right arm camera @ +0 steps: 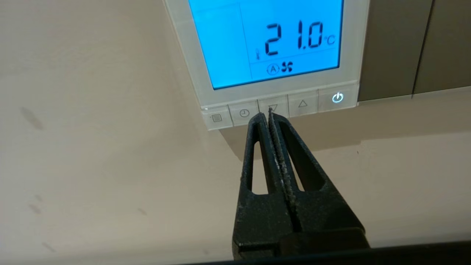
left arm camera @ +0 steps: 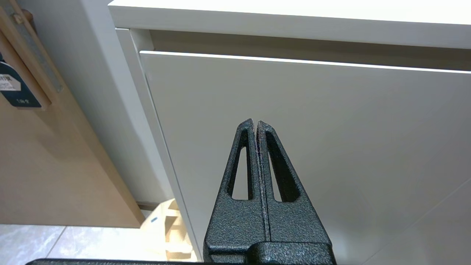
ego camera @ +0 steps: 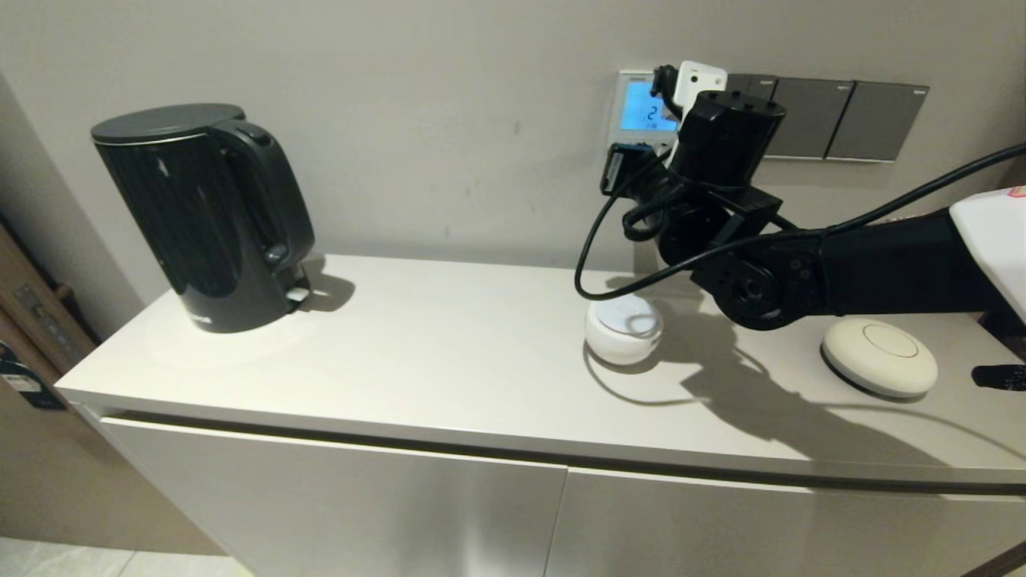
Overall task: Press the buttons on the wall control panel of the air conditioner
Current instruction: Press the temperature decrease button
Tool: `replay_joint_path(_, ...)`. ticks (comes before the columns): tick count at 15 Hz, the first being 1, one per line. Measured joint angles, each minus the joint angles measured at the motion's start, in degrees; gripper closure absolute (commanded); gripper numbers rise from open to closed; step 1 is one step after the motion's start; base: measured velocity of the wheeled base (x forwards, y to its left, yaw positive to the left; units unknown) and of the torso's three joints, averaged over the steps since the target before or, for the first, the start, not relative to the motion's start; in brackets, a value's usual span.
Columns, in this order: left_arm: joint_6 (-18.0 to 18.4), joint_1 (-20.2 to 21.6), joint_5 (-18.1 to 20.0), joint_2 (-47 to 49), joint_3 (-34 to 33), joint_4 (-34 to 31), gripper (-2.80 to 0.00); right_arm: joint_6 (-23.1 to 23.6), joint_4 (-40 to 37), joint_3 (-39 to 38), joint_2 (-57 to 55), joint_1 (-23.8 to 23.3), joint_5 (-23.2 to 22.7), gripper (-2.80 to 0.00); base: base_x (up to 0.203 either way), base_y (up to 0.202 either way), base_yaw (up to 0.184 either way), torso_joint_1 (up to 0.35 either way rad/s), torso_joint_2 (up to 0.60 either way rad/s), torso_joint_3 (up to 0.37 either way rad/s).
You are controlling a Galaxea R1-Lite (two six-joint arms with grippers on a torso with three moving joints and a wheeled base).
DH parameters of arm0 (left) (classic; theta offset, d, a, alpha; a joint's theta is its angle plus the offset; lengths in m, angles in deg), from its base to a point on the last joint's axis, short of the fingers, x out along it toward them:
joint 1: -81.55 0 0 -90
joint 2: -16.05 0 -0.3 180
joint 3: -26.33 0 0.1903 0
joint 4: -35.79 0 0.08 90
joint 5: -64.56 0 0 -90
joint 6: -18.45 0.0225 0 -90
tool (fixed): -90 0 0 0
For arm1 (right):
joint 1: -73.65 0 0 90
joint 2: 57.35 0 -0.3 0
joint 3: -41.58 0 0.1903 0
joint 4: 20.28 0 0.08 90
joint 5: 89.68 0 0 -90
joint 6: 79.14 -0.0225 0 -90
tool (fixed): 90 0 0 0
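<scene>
The air conditioner's wall control panel [ego camera: 637,104] is a silver-white square with a glowing blue screen [right arm camera: 272,40] reading 21.0 °C. Its buttons [right arm camera: 301,103] run along the lower edge: menu, clock, down arrow, up arrow and a lit power key [right arm camera: 337,98]. My right gripper [right arm camera: 265,115] is shut and empty, its tips at the lower edge of the down-arrow key [right arm camera: 278,105], between it and the clock key [right arm camera: 244,113]. In the head view the right wrist [ego camera: 721,144] covers the panel's lower right. My left gripper [left arm camera: 255,123] is shut and empty, low before the cabinet front.
Dark grey switch plates [ego camera: 842,116] sit on the wall right of the panel. On the cabinet top [ego camera: 449,353] stand a black kettle [ego camera: 208,216], a small white round device [ego camera: 624,328] under the right arm, and a cream disc [ego camera: 879,355].
</scene>
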Motion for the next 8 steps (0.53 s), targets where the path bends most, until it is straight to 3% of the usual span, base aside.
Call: replay_joint_path(8, 0.0, 0.02, 0.0, 0.0, 0.0, 0.0, 0.0, 0.18, -0.18, 1.74, -1.87, -1.05, -0.22, 0.0, 0.0, 0.0, 0.0, 0.0, 0.0, 0.0)
